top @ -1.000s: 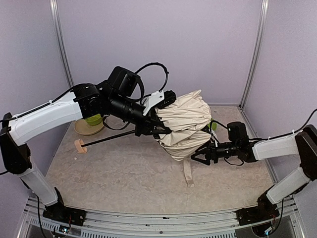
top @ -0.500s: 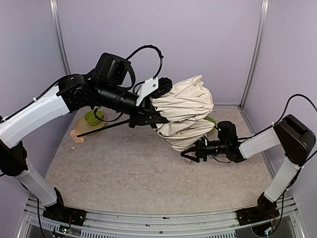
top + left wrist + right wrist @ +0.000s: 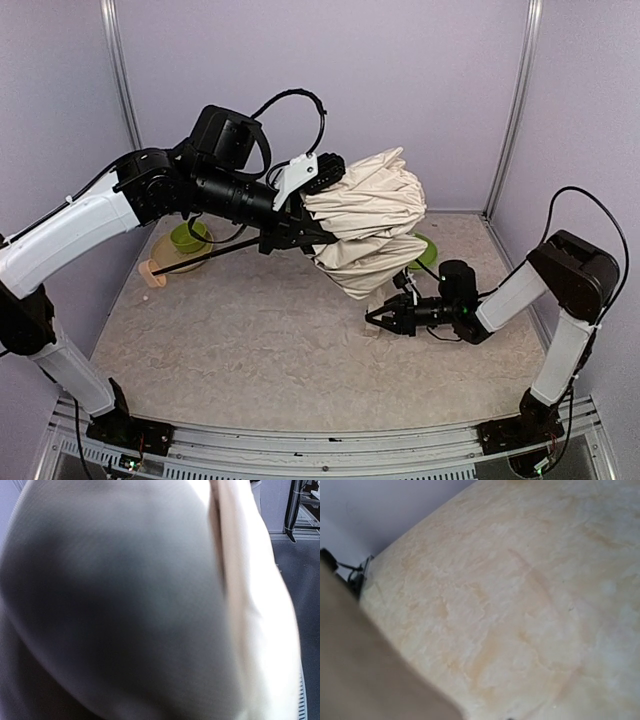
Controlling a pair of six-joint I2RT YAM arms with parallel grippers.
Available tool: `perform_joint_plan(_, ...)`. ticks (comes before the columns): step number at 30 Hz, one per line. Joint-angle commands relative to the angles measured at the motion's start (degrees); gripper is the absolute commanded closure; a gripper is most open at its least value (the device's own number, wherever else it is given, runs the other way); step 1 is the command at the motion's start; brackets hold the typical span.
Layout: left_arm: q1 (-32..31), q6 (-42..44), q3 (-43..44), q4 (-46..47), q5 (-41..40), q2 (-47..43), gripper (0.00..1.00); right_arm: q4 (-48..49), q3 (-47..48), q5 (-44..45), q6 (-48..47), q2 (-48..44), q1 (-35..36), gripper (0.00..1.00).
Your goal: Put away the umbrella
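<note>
The umbrella is held up above the table, its cream canopy bunched in loose folds. Its thin black shaft slopes down left to the wooden knob handle. My left gripper is shut on the umbrella where shaft meets canopy. Blurred canopy fabric fills the left wrist view and hides the fingers. My right gripper sits low, just under the canopy's bottom tip. Its fingers do not show in the right wrist view, where blurred beige fabric crosses the lower left over the table.
A green bowl rests on a tan plate at the left, just behind the umbrella's handle. Another green item peeks out behind the canopy on the right. Walls close in the table at the back and sides.
The left arm lifted the umbrella and swung its handle end further left. The right gripper slid left under the canopy's tip, and its jaws look narrower than before.
</note>
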Motion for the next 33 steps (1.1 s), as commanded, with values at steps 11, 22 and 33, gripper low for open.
perform_joint_plan(11,7.34,-8.74,0.40,8.75,-5.07,-3.06,1.00,5.49,-0.39,-1.55,4.32,2.65,4.42,1.00)
perform_joint_plan(22,17.77,-12.77,-6.95,12.66,-8.74,18.57,1.00,-30.83,20.01,-6.44,-12.25,-28.57,20.70,1.00)
perform_joint_plan(33,0.90,5.38,-15.60,6.20,5.82,24.41,1.00,-19.43,23.39,15.80,-3.17,-33.82,1.78,1.00)
